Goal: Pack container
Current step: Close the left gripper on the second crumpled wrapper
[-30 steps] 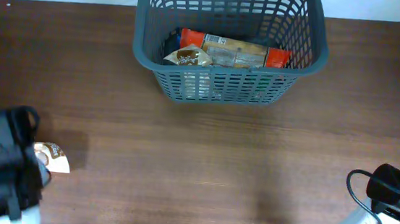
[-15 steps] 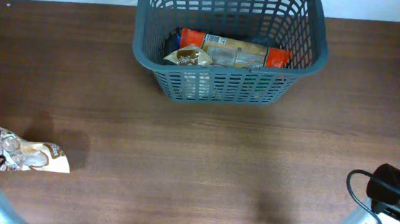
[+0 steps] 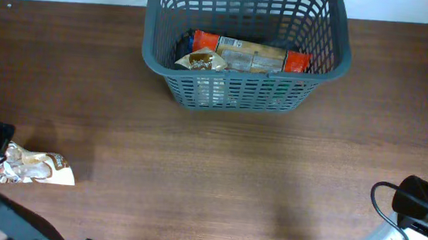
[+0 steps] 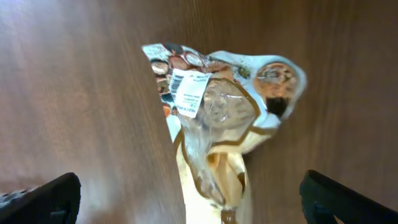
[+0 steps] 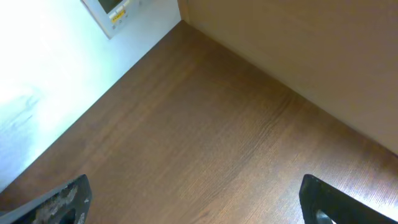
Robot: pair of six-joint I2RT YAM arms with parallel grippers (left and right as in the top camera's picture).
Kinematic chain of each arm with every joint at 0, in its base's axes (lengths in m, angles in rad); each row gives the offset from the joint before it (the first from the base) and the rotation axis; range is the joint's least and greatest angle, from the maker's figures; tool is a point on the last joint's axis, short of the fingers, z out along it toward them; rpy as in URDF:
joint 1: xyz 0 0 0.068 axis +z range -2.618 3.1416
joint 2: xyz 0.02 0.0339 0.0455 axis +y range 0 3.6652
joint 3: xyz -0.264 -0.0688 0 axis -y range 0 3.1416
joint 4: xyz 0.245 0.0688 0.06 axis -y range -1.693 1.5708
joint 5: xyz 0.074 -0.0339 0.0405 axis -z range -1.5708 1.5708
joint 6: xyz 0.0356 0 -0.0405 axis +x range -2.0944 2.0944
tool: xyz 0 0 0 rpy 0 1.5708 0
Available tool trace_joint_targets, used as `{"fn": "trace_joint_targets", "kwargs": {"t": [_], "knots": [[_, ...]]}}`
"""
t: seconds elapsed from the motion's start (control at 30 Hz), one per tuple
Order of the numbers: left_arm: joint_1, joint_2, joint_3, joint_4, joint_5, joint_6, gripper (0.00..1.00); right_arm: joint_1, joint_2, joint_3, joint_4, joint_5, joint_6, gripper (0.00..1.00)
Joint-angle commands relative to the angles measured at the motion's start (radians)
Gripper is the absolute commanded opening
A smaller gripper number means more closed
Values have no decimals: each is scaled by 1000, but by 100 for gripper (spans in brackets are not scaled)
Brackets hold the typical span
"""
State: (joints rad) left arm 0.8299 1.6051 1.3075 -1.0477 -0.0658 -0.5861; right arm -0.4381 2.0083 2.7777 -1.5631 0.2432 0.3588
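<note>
Container (image 3: 240,93) holds packets (image 3: 251,56); snack bag (image 4: 214,118) lies apart under open left end effector (image 4: 196,202); right end effector (image 5: 196,199) open.

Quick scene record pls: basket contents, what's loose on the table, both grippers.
container: dark grey lattice basket, far centre of table
in container: long orange-ended packet; small brown packet
loose: snack packet, on table at left, outside container
left gripper: open, over snack packet, not closed on it
right gripper: open, over bare table, holds nothing

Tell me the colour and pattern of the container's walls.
Dark grey, with a slotted lattice pattern. The container shows best in the overhead view.
</note>
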Motion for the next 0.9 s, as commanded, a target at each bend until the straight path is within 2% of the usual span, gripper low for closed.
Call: {"fn": "trace_joint_targets", "kwargs": {"t": [0.0,0.23,0.47,0.63,0.87], "knots": [[1,82,2,15,42,-1,99,-1,-5,-2,3,5,2,99],[1,169,1,49,157,-20,99,-1,-5,-2,3,5,2,99],[1,171,-59,111,199,-55,99,-1,-5,-2,3,5,2,99],[2,172,-195,189,195,-129,99,-1,-5,-2,3,5,2,99],[2,172,-241,210,87,-127,99,-1,-5,-2,3,5,2,99]]}}
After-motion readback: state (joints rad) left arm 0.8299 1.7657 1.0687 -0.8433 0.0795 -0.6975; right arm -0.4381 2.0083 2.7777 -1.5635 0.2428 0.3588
